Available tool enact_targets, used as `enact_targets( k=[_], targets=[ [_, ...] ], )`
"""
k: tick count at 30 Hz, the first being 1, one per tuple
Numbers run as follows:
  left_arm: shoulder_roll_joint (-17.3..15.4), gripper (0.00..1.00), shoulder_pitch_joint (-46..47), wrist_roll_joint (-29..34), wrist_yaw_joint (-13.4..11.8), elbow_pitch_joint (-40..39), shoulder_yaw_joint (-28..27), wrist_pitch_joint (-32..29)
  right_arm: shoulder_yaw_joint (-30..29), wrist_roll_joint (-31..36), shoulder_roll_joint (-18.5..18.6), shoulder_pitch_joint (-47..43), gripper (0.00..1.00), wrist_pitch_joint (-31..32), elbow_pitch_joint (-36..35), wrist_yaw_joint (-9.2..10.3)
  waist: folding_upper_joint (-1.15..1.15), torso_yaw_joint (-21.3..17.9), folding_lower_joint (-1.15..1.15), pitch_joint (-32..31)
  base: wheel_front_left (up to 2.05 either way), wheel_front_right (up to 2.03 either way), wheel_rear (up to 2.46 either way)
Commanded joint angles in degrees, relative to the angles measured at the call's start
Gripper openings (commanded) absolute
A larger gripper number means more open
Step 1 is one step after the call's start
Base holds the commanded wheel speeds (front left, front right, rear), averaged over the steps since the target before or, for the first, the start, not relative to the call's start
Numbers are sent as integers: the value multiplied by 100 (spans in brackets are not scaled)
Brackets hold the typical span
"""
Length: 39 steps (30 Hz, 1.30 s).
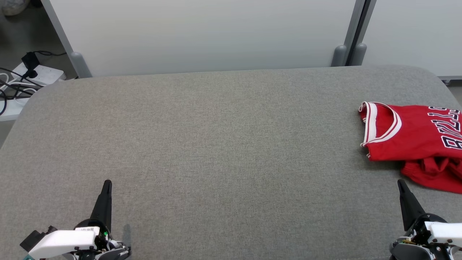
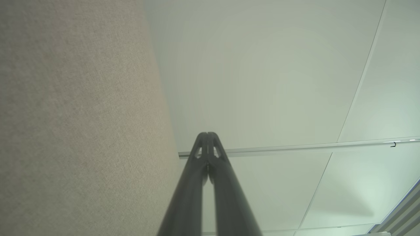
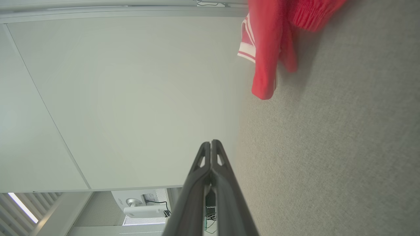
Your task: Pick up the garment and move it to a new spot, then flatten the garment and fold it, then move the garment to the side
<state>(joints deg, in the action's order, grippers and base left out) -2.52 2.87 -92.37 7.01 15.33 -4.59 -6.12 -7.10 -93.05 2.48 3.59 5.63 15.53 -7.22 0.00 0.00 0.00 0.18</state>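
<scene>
The red jersey (image 1: pixel 415 141) with white trim lies crumpled at the right edge of the grey fabric worktop (image 1: pixel 223 144), partly cut off by the head view. Near its closest fold, but apart from it, the right gripper (image 1: pixel 400 183) is closed on nothing. Well across the worktop, the left gripper (image 1: pixel 107 184) is closed and empty too. White wall panels (image 1: pixel 216 36) stand behind, and a power strip (image 1: pixel 43 74) sits at far left.

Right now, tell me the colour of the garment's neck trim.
Neck trim: white with thin stripes; best in head view.
</scene>
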Motion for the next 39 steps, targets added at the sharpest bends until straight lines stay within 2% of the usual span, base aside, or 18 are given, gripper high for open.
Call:
enact_targets(
  k=[1,39],
  targets=[
    [-41,0,332,19,47,-129,-191,-35,94,59,69,256,0,57,-152,-26,0,0,0,0,0,0,0],
    [-39,0,332,22,47,-129,-196,-38,75,74,56,258,0,72,-151,-26,0,0,0,0,0,0,0]
  ],
)
